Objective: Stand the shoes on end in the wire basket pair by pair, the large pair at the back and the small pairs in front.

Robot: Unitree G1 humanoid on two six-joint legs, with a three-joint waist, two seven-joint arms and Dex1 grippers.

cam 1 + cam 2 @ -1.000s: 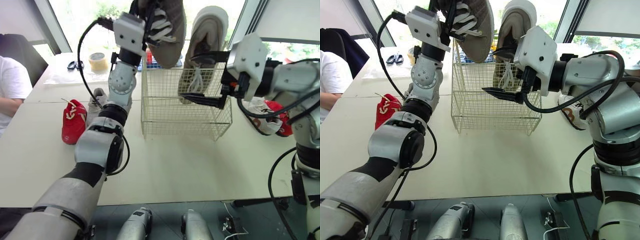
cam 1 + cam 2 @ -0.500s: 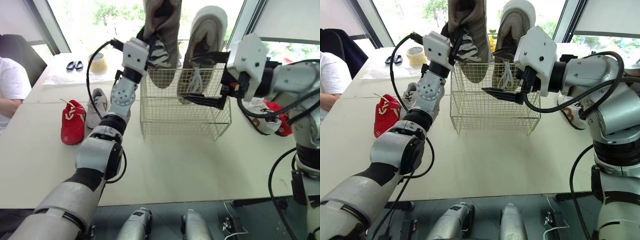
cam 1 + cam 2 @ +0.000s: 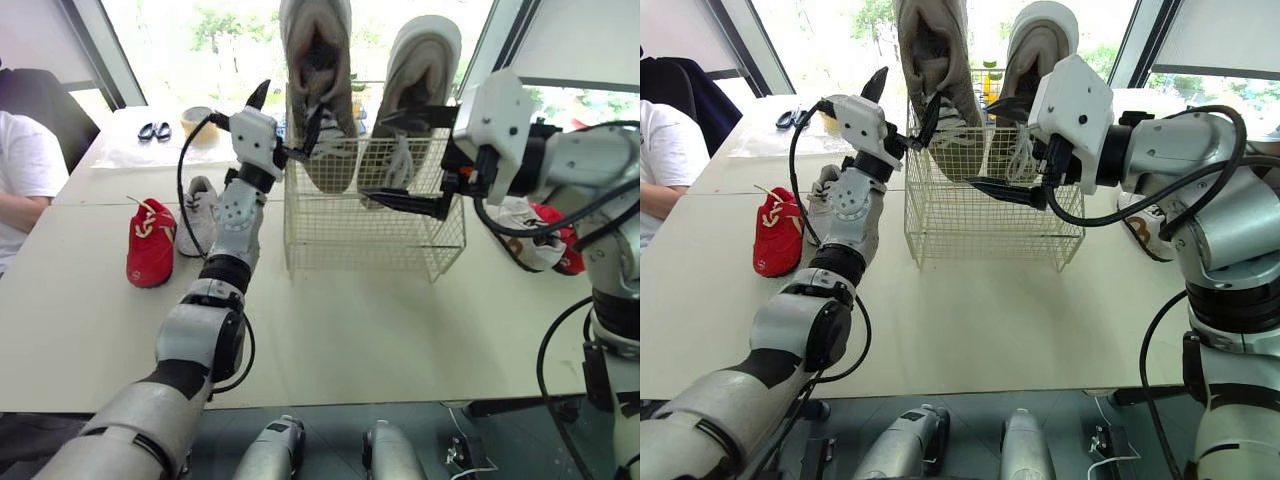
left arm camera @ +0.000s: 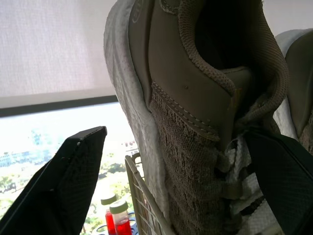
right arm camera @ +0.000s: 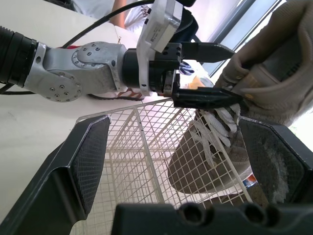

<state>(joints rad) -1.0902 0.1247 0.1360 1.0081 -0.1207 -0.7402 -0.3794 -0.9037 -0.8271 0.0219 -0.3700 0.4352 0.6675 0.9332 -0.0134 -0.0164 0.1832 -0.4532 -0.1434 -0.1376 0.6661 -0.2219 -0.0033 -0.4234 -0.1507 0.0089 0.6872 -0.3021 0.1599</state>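
Observation:
Two large beige shoes stand on end at the back of the wire basket (image 3: 375,235): the left shoe (image 3: 318,70) and the right shoe (image 3: 418,80). My left gripper (image 3: 285,115) is open around the left shoe's middle. One finger rests by the white laces and the other is clear of the shoe; the left wrist view shows this shoe (image 4: 195,122) between the fingers (image 4: 63,191). My right gripper (image 3: 405,160) stands open in front of the right shoe, over the basket's front rim. A small red shoe (image 3: 151,243) and a small grey shoe (image 3: 196,213) lie left of the basket.
More small shoes, white and red (image 3: 537,238), lie on the table behind my right arm. A person in a white shirt (image 3: 22,180) sits at the far left. Scissors (image 3: 155,130) and a tape roll (image 3: 197,115) lie at the back left.
My left gripper has brought the left beige shoe down into the basket beside the other one and has opened. The right gripper has stayed where it was.

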